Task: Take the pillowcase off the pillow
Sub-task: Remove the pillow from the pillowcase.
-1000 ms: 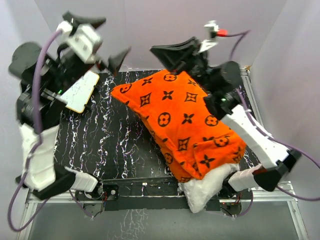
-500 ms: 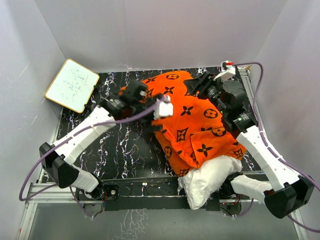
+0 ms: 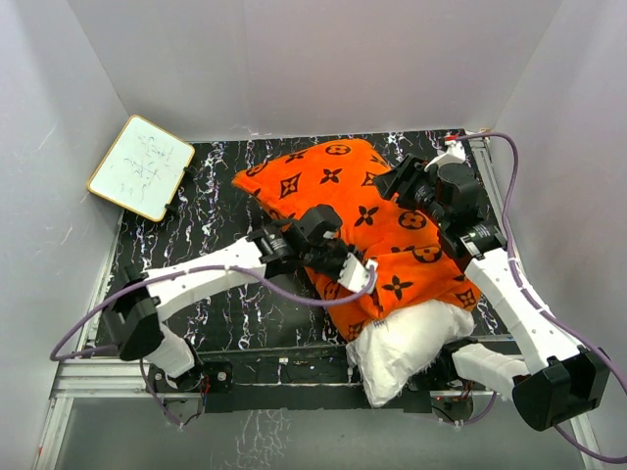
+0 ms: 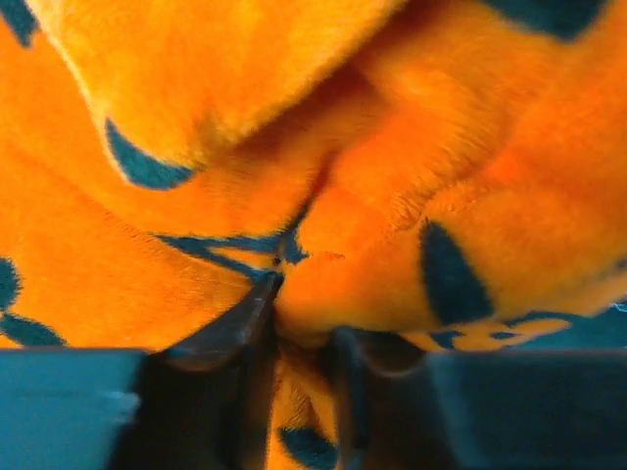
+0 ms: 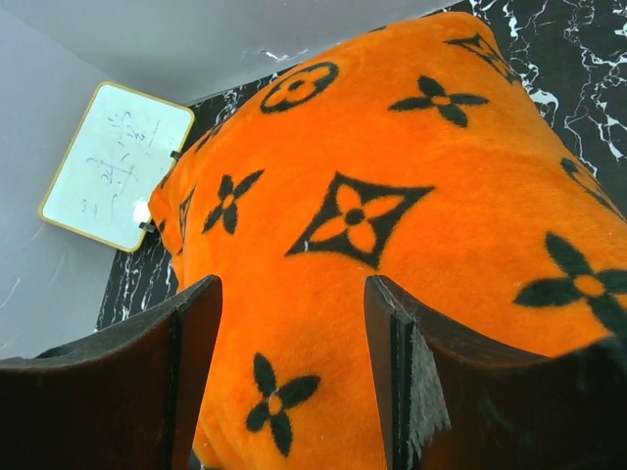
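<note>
The orange pillowcase (image 3: pixel 353 211) with black motifs lies diagonally across the table. The white pillow (image 3: pixel 407 343) sticks out of its near end, over the front edge. My left gripper (image 3: pixel 345 277) is down on the pillowcase near that open end. In the left wrist view its gripper (image 4: pixel 306 323) is shut on a bunched fold of the pillowcase (image 4: pixel 392 245). My right gripper (image 3: pixel 402 181) hovers at the far right side of the pillowcase. In the right wrist view that gripper (image 5: pixel 294 333) stands open, with the plush pillowcase (image 5: pixel 353 215) below and nothing between its fingers.
A white board with a tan frame (image 3: pixel 140 166) leans at the back left corner. The black marbled tabletop (image 3: pixel 211 284) shows left of the pillowcase. Grey walls close in on three sides.
My left arm has swung from the pillowcase's middle down toward its near end and closed on a fold of fabric. The right gripper has come down and opened.
</note>
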Available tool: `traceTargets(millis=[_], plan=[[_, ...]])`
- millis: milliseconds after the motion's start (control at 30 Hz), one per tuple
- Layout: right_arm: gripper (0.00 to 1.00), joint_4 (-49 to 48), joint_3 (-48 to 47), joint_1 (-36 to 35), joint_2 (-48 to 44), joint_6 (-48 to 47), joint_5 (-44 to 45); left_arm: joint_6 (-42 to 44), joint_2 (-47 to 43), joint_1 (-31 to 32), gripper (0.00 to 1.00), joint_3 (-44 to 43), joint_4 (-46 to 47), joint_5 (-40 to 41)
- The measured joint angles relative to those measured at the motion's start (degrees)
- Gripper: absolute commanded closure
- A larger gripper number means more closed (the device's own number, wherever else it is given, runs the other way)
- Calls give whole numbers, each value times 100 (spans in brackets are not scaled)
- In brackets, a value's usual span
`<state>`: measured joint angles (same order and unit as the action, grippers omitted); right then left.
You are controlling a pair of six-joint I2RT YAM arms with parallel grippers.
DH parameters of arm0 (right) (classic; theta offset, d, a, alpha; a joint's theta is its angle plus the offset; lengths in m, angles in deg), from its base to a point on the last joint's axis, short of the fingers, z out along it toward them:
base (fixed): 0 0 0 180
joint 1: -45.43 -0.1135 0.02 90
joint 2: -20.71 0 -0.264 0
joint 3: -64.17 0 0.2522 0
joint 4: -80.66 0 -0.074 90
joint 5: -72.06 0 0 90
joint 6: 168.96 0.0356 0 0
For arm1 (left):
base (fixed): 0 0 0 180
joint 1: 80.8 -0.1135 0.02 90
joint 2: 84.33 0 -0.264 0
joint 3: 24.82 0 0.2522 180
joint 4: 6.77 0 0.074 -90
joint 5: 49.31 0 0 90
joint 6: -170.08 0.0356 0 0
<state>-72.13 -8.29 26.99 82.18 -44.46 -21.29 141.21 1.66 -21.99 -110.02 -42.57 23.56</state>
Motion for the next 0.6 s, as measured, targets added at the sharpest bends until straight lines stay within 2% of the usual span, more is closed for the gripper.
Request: traceTargets(millis=[100, 200, 333, 467, 600], plan=[[30, -17, 0, 118, 9, -15, -118, -251, 514, -345, 99, -313, 278, 107], [21, -125, -17, 293, 83, -20, -376, -649, 935, -859, 100, -769, 404, 96], [3, -334, -140, 542, 238, -52, -752, -1298, 1410, -1794, 100, -1401, 531, 321], [2, -546, -195, 603, 219, -208, -1043, -2168, 1993, -2723, 100, -2275, 363, 616], [2, -538, -83, 601, 4, -345, -1222, -2671, 2059, -3230, 100, -2282, 144, 850]])
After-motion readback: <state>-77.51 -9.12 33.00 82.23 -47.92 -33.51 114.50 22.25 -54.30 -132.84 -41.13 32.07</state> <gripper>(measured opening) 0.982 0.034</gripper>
